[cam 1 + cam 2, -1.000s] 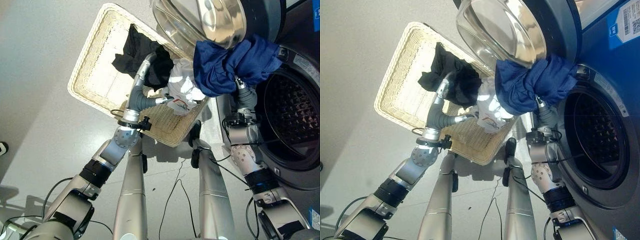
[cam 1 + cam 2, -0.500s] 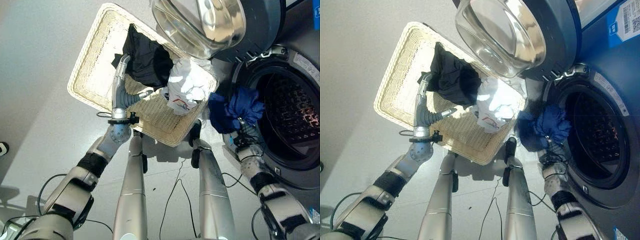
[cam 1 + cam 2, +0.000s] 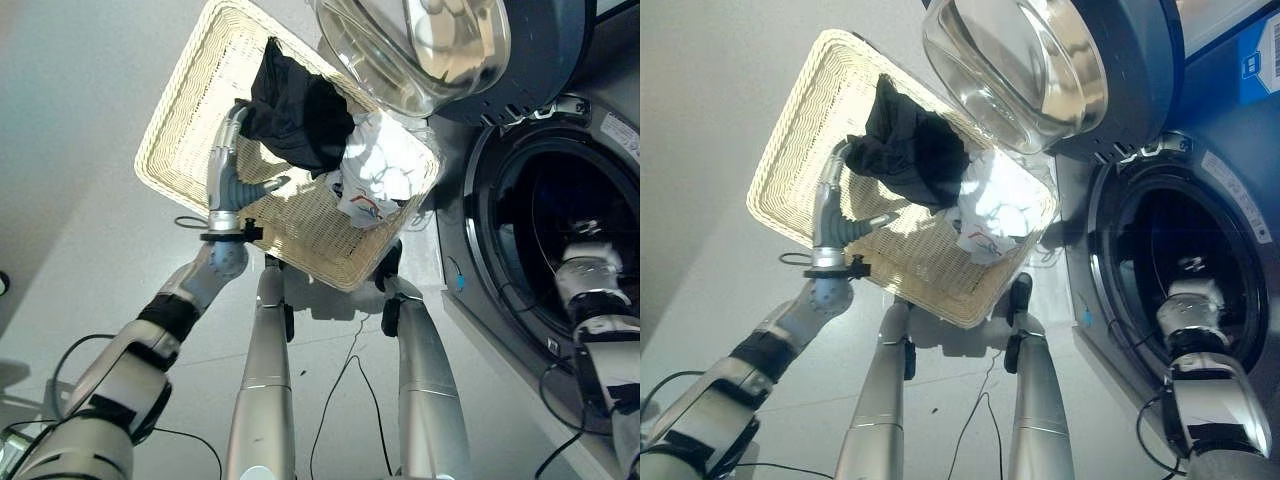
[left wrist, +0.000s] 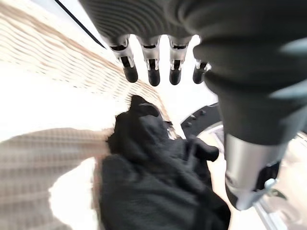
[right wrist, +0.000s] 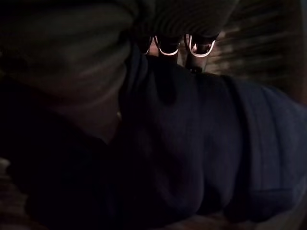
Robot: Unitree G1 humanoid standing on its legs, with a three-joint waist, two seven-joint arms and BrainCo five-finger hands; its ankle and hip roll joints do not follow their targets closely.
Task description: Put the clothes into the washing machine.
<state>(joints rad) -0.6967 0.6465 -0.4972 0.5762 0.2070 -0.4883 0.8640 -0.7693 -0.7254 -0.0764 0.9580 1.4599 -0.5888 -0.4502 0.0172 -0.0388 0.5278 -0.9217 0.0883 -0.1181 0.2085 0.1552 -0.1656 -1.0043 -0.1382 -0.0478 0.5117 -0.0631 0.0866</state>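
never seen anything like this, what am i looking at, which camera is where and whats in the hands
This is a two-armed humanoid robot doing laundry. The two wide pictures come from cameras in its head, looking down; the two close ones come from cameras on its wrists.

On the floor stands a wicker basket with a black garment and a white garment in it, beside a washing machine with its glass door swung open.

The left robot hand is in the basket at the black garment, fingers straight, gripping nothing. The right arm reaches into the drum; its wrist camera shows a dark blue garment in there, and that hand grips it.
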